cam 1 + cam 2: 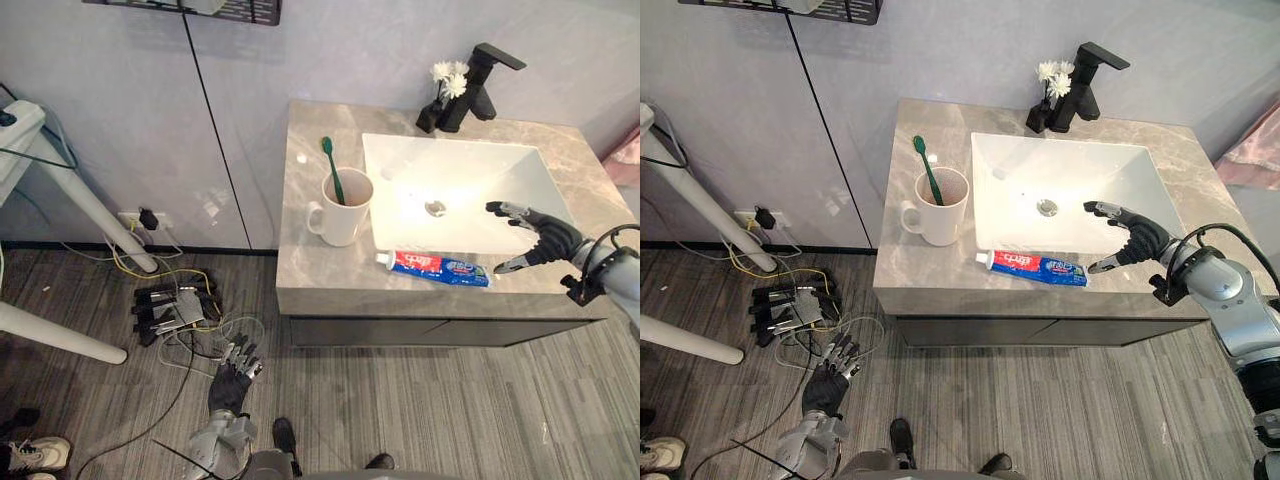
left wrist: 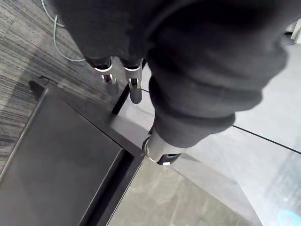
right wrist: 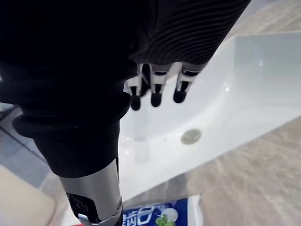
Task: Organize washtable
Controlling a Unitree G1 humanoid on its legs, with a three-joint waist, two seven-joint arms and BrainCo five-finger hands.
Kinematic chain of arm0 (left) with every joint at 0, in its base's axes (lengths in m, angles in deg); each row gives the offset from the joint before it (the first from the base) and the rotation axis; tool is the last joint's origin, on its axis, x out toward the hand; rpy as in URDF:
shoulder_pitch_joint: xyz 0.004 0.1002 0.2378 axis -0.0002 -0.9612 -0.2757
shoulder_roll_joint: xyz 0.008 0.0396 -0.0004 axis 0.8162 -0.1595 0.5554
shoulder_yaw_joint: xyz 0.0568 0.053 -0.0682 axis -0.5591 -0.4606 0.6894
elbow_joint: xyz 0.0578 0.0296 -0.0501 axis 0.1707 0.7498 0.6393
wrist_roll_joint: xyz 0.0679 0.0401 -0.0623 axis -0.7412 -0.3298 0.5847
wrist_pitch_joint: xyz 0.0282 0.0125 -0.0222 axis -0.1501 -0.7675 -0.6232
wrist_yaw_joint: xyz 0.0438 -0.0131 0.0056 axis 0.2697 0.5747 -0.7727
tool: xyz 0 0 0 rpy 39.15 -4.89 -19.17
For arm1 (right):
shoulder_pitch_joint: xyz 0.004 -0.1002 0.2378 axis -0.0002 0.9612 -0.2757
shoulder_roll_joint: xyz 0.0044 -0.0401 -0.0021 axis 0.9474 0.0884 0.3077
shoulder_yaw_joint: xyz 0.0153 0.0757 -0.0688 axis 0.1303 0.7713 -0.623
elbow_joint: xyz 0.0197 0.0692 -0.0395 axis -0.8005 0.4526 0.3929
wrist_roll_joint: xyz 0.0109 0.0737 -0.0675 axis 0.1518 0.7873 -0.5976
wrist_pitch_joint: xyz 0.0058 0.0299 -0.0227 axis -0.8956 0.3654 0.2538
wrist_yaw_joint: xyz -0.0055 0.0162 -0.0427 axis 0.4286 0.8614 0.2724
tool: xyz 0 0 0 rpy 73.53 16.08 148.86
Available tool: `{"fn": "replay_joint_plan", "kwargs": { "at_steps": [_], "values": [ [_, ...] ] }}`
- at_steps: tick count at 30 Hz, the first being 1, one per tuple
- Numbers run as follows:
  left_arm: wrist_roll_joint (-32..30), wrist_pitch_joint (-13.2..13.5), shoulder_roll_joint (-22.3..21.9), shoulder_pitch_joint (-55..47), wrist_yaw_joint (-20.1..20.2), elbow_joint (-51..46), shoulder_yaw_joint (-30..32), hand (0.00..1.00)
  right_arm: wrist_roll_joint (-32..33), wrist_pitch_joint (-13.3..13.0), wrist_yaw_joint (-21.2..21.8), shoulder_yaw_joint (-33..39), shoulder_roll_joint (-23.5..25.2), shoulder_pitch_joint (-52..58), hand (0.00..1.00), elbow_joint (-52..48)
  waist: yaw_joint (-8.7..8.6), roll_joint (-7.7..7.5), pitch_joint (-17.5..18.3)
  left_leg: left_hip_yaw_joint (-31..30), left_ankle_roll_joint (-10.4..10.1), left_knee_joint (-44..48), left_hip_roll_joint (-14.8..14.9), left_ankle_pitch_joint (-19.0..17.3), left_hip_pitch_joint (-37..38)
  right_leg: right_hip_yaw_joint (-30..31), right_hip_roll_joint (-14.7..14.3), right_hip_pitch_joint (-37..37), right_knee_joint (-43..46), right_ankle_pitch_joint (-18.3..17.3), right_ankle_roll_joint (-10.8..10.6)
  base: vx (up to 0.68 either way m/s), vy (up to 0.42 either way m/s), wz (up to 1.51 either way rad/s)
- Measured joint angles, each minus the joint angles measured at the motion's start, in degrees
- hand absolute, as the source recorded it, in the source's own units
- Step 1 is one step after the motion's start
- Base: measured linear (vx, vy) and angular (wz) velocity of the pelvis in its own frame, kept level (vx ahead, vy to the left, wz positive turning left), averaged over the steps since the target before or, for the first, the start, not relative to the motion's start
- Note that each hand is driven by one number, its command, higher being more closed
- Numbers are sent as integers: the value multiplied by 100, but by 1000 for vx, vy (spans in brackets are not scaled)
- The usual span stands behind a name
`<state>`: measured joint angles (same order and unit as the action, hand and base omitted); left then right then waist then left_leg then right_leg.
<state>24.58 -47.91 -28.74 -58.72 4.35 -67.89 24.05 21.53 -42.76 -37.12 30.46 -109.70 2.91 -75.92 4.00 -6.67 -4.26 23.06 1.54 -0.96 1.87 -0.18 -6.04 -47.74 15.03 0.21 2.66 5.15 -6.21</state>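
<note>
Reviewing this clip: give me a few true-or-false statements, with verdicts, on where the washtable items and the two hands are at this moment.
1. The green toothbrush stands in the white mug. True.
2. The toothpaste tube lies inside the sink basin. False: it lies on the counter, along its front edge, in front of the basin.
3. The right hand is closed round the tube. False: its fingers are spread open by the tube's end and hold nothing.
4. The left hand hangs low over the floor, away from the counter. True.
5. White flowers stand beside the black faucet. True.
</note>
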Motion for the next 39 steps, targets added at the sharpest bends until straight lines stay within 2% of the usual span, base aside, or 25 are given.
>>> {"fn": "replay_joint_plan", "kwargs": {
  "at_steps": [11, 29, 34, 39],
  "values": [
    [-2, -1, 4, -3, -3, 2, 31, 0, -3, 50, 57, -5, 348, -8, 0, 0, 16, 1, 6, -104, 1, 8, 1, 1, -33, -89, -2, 35, -4, 0, 0, 26, -25, 5],
    [-7, -3, 5, -3, -4, 2, 34, 0, -124, 124, 56, -60, 523, -5, 0, 9, 17, 25, 19, -221, 2, 108, 3, 1, -233, -197, -36, -12, -84, 0, 0, 17, -31, 3],
    [-7, -4, 7, -4, -6, 2, 53, 0, -172, 136, 56, -112, 541, -4, 0, 10, 38, 25, 18, -239, 4, 139, 3, 2, -322, -237, -36, -67, -91, 0, 0, 10, -17, 3],
    [-8, -4, 8, 9, -5, 1, 77, 0, -177, 149, 55, -148, 569, 0, 0, 19, 155, 25, 18, -238, 4, 130, 5, 2, -368, -237, -58, -120, -97, 0, 0, 16, -29, -1]
  ]
}}
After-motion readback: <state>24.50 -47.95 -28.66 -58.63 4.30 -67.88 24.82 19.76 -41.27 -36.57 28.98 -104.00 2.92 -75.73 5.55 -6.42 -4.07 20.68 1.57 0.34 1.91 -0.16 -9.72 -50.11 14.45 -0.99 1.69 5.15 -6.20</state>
